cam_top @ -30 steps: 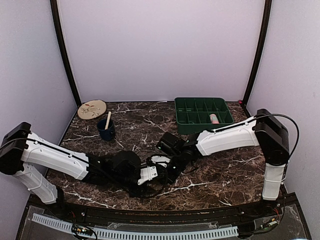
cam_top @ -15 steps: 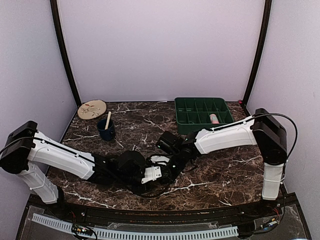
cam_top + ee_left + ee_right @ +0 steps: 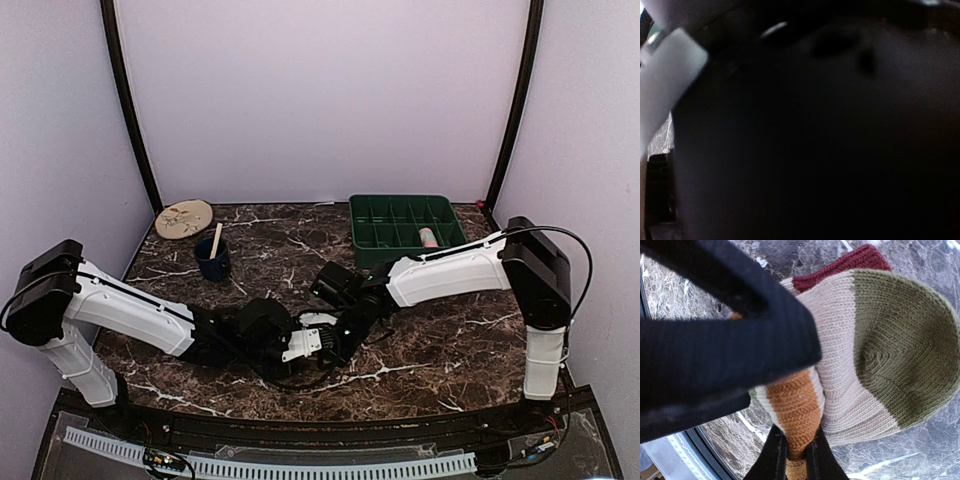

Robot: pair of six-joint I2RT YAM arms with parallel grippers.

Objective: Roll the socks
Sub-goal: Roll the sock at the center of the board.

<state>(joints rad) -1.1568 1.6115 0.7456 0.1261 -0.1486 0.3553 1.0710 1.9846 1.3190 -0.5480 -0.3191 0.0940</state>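
**Right pincer nipped on tan sock fold; left pincer unreadable**

Right pincer (image 3: 796,442) is pressed almost together on a bunched fold of the tan sock (image 3: 865,345), right at the orange-brown stripe. The rest of the sock fans out ahead of the tips, flat on the surface (image 3: 935,450). Its olive toe is farthest out and the dark red cuff edge shows beyond the cream band. A broad black ribbed bar (image 3: 730,340) lies over the sock just beside the pincer. It is probably the left pincer's finger, not confirmed.

Left pincer (image 3: 312,345) sits tip to tip with the right one in the top view. The left wrist view is blacked out, so I cannot tell whether it is spread or closed. In the top view the sock is hidden under both.

Handling (judgement):
- The sock is knit: soft, light and floppy, with no stiffness, so it will likely sag and unroll if released.
- Fabric grips the pads well but probably slides on polished marble, so pin one side while the other turns.
- Bite several layers at the fold, not a single edge. The cuff looks the better bite for a final tuck.

Room:
- Open surface lies ahead and to the right of the pincers.
- The near edge is close behind them and gives the least margin.
- Tray (image 3: 370,215) is well ahead to the right and holds a pink roll (image 3: 428,237), likely the other sock but too small to be sure.
- Mug (image 3: 212,262) and plate (image 3: 184,218) are well off to the left, ahead.
- The pincers crowd each other, which is the main bump risk.
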